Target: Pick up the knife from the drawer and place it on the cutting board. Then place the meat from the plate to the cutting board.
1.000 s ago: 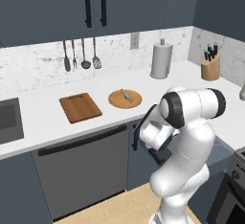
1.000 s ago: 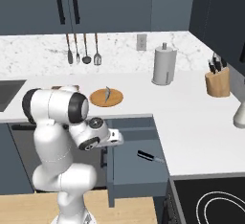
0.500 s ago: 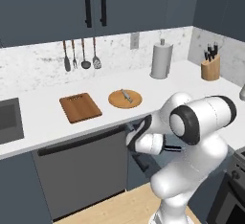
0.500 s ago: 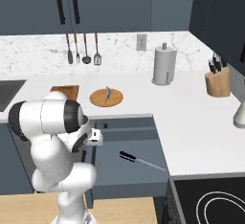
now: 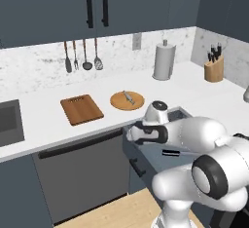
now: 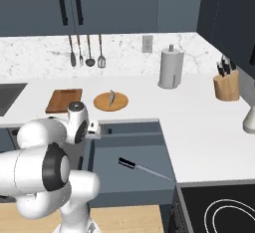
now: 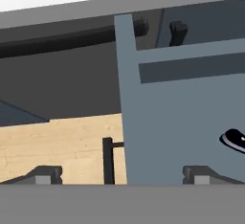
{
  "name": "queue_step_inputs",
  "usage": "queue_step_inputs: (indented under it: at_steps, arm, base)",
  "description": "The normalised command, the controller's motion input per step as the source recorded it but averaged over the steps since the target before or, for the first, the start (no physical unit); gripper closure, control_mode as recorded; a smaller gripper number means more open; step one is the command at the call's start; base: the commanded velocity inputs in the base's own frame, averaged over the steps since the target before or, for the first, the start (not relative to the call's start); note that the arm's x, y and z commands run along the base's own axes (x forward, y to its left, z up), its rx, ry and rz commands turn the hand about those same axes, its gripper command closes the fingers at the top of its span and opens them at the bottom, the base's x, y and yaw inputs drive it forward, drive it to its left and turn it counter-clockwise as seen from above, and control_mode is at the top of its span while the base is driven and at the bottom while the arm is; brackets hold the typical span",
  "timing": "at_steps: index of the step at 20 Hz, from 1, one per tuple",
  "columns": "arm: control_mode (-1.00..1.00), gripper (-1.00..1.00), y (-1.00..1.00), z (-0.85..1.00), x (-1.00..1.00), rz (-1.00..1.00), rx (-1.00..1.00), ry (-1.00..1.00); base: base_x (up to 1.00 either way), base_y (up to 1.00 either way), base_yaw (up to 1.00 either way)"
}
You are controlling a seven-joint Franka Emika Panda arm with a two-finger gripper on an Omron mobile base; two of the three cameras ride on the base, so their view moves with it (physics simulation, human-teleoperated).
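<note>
Knife (image 6: 145,169) first: we see it lying flat on the grey floor of the pulled-out drawer (image 6: 130,173), its black handle toward the left and its pointed silver blade running down toward the drawer's right wall. In the hand view only the rounded black end of the handle (image 7: 234,140) shows at the right edge, off to the right of the jaws and clear of both tips. We find the gripper (image 7: 119,175) with its jaws spread wide and nothing between them; one dark tip sits over the tan wood floor (image 7: 52,141), the other over the drawer's grey inside, so they straddle the drawer's flat blue-grey front, whose black bar handle (image 7: 107,160) rises between them.

On the white surface (image 6: 199,112) behind the drawer, the rectangular reddish-brown cutting board (image 6: 64,100) lies just left of the round tan plate (image 6: 110,101), apart from it. The small grey-silver meat (image 6: 112,97) rests on the plate. Farther right we see a paper towel roll (image 6: 170,69) on its stand and a tan knife block (image 6: 226,85). Utensils (image 6: 89,52) hang on the marbled wall under the dark upper cabinets (image 6: 99,3). A black cooktop (image 6: 219,209) sits at lower right.
</note>
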Motion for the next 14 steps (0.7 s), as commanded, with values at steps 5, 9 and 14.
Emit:
queue_step_inputs:
  at_steps: [5,9,14]
  arm:
    - [-1.0,-1.0,-0.36,0.84,0.0,0.08,0.0,0.12]
    - [-1.0,-1.0,-0.36,0.28,0.02,0.26,-0.07,0.06]
    - [-1.0,-1.0,-0.43,-0.17,0.02,0.42,-0.14,-0.01]
  base:
    - [0.0,0.0,0.0]
    - [0.0,0.0,0.0]
    - [0.0,0.0,0.0]
